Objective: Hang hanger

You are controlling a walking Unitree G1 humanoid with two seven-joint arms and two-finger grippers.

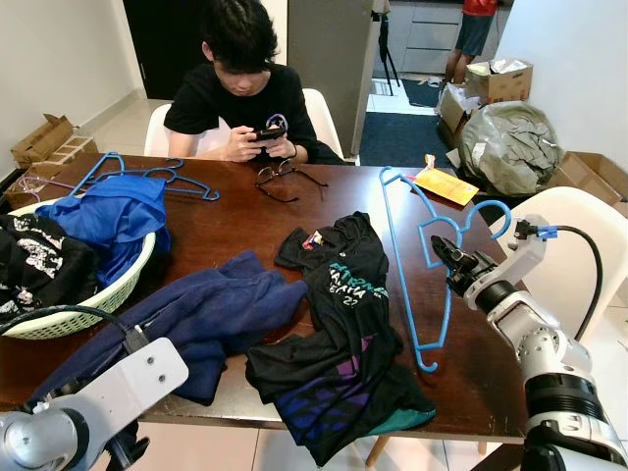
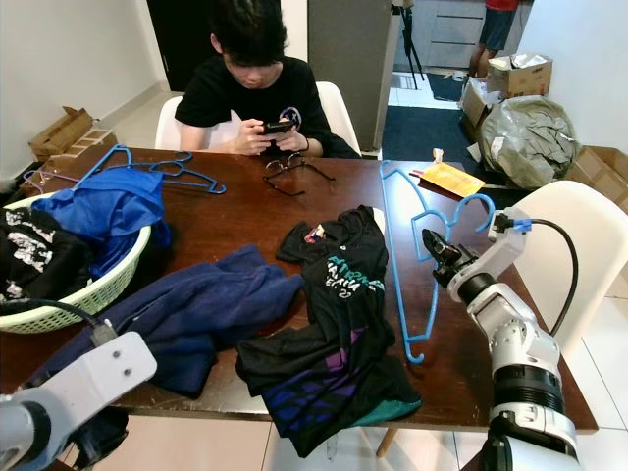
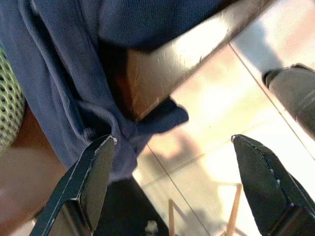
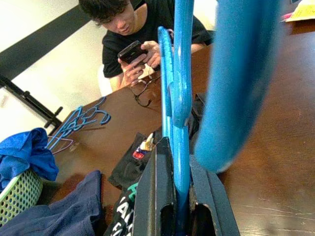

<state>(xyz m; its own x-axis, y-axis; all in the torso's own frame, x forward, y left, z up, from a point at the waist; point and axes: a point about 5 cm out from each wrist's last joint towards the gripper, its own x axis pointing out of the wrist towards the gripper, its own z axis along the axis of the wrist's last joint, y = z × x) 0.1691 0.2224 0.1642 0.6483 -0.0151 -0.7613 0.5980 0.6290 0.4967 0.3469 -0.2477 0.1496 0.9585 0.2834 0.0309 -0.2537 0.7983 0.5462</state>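
A long blue plastic hanger [image 1: 401, 265] is held up above the right side of the brown table [image 1: 226, 221], its hook [image 1: 488, 211] pointing right. My right gripper [image 1: 446, 257] is shut on the hanger's neck, just below the hook; in the right wrist view the blue bar [image 4: 182, 98] runs up between the black fingers [image 4: 157, 196]. My left gripper [image 3: 172, 142] is open and holds nothing, down beside the table's near left edge, close to a hanging navy garment [image 3: 64, 88].
A black printed T-shirt [image 1: 339, 343] and the navy garment [image 1: 206, 314] lie mid-table. A pale basket [image 1: 98, 294] of clothes stands at the left, with more blue hangers [image 1: 147, 177] behind it. A person [image 1: 240, 98] sits opposite with a phone; glasses [image 1: 280, 182] lie nearby. A white chair [image 1: 579, 226] stands right.
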